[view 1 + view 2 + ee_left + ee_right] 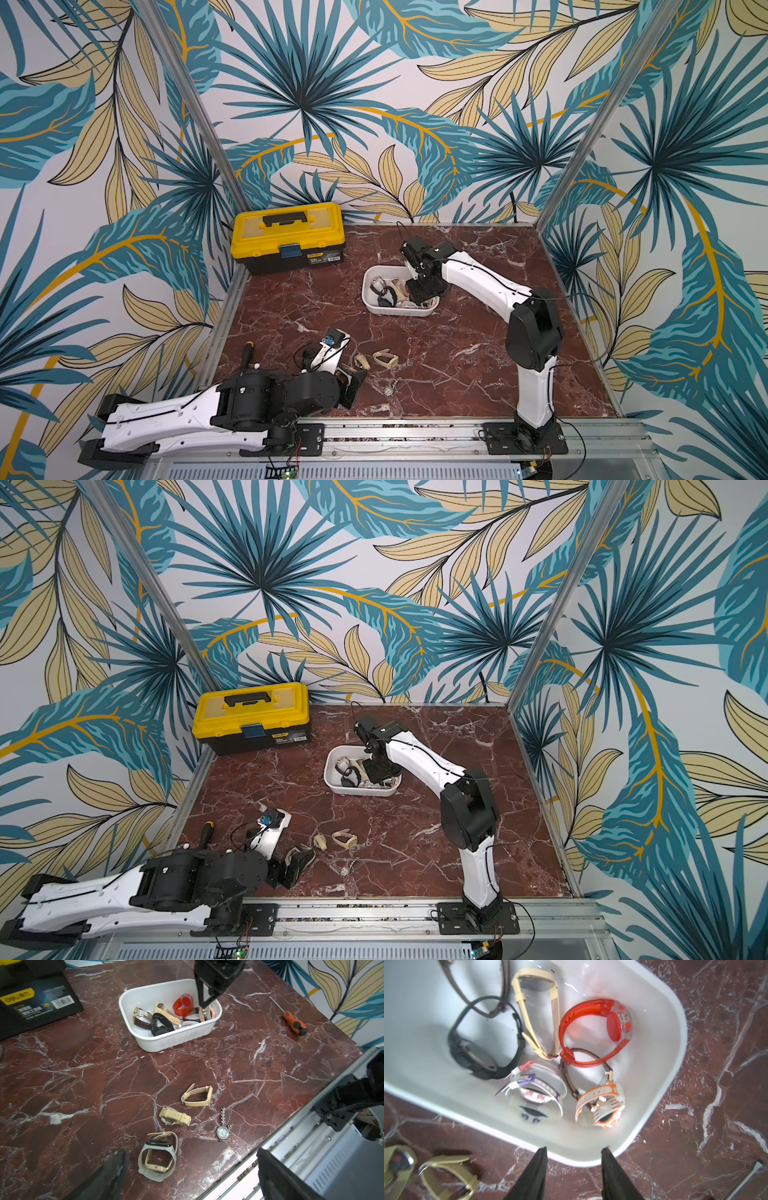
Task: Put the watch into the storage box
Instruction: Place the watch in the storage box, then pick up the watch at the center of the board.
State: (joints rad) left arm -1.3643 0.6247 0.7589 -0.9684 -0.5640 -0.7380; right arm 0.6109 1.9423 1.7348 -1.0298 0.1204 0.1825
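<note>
Hovering over storage box [390,311], right pincer [574,1148] spread, empty; orange-white watch [600,1103] inside, right end; left pincer [190,1151] spread wide beside loose watches [174,1118], near left. Risk: snagging straps while lifting out.

Robot lab test cell: robot arms [478,278] bolted through black base plates [498,439] to an aluminium rail [395,435] along the near edge, marble-patterned tabletop [436,332] boxed in left, right and far by leaf-print panels [332,104] on aluminium posts [199,112]

Glossy white plastic storage box [176,1041], translucent red plastic watch [612,1024], polished marble tabletop [83,1084] — white-veined, metal rail [395,434]
</note>
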